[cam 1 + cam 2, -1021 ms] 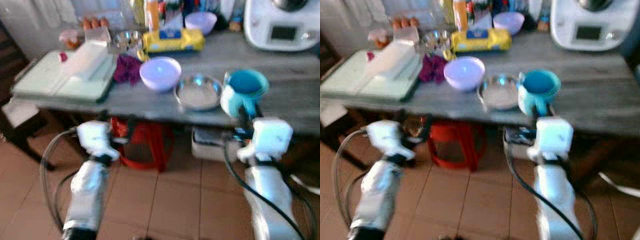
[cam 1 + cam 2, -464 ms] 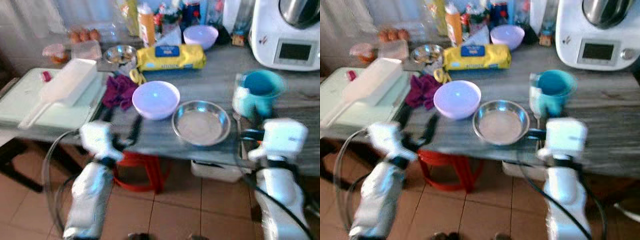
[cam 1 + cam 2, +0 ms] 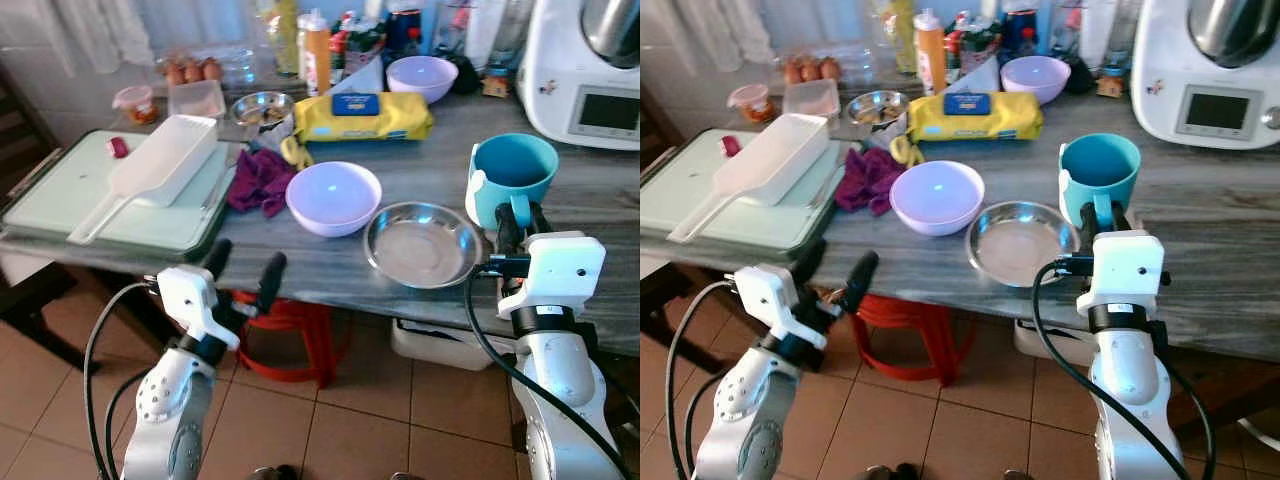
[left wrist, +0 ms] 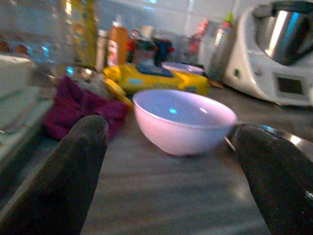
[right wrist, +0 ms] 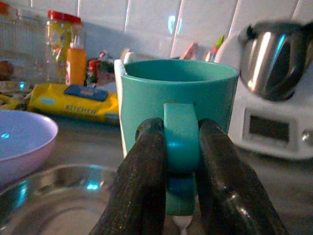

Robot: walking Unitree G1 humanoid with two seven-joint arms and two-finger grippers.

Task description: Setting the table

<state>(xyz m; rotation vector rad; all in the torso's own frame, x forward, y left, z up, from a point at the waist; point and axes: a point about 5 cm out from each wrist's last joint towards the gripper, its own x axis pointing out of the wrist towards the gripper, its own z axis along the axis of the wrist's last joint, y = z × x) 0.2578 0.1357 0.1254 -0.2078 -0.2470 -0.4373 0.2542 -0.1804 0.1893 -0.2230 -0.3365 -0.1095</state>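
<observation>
A teal mug (image 3: 510, 175) is held up above the grey table (image 3: 590, 210) at its front right. My right gripper (image 3: 520, 216) is shut on the mug's handle (image 5: 180, 134), with one black finger (image 5: 142, 181) on each side of it. Left of the mug lies a shallow steel dish (image 3: 422, 243), then a lavender bowl (image 3: 333, 197). My left gripper (image 3: 247, 258) is open and holds nothing. It hovers at the table's front edge, pointing at that bowl (image 4: 183, 120).
A pale green tray (image 3: 60, 195) with a white scoop-shaped container (image 3: 165, 160) fills the table's left. Also on the table are a purple cloth (image 3: 258, 180), a yellow packet (image 3: 362, 115), a second lavender bowl (image 3: 423, 77), bottles and a white appliance (image 3: 590, 70). Under the table stands a red stool (image 3: 290, 320).
The camera has moved and the whole picture has shifted and sharpened. My left gripper has moved a little at the table's front edge. The right gripper stays shut on the mug's handle.
</observation>
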